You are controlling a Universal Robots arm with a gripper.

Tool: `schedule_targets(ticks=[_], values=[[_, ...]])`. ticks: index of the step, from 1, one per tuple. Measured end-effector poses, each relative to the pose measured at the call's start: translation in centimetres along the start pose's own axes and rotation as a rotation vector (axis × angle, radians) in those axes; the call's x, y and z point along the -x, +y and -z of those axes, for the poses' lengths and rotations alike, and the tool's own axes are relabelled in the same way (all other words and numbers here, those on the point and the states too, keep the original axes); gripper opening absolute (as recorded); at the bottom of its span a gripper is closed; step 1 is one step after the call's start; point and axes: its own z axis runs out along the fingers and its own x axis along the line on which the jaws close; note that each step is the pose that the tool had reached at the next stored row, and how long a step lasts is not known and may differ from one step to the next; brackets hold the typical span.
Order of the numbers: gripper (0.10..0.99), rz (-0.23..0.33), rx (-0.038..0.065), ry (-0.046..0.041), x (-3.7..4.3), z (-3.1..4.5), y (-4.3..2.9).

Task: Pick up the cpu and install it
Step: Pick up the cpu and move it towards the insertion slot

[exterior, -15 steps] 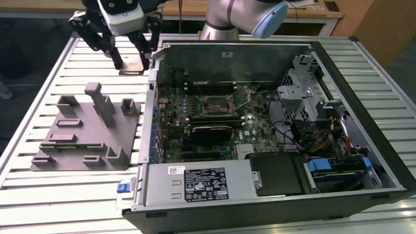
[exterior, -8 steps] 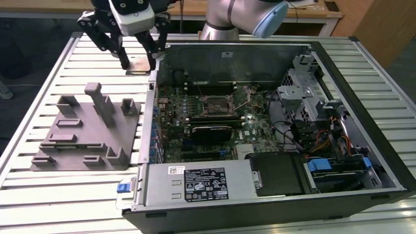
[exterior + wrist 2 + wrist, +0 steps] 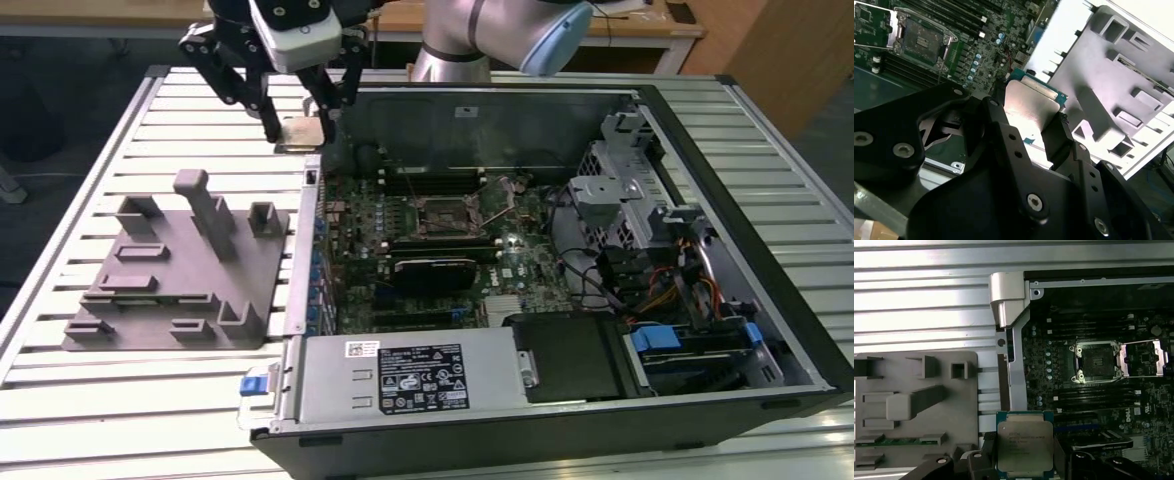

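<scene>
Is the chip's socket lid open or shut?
Open: the socket lid is flipped aside, the socket bare; the cpu sits in the jaws.

The arm point(image 3: 470, 35) reaches in from the far edge, its hand point(image 3: 302, 125) pointing downward. Black fingers point(image 3: 271, 108) clamp the cpu point(image 3: 1025, 445) between them.

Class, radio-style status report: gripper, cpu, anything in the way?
Status: gripper shut on cpu, held clear of the table by the case wall. Socket frame open, nothing lying over it.
</scene>
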Motion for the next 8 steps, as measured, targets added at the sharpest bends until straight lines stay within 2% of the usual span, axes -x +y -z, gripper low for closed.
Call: schedule_targets(ticks=[8], values=[[0.541,0.000,0.000,0.0000,1.48,-0.07,0.11]])
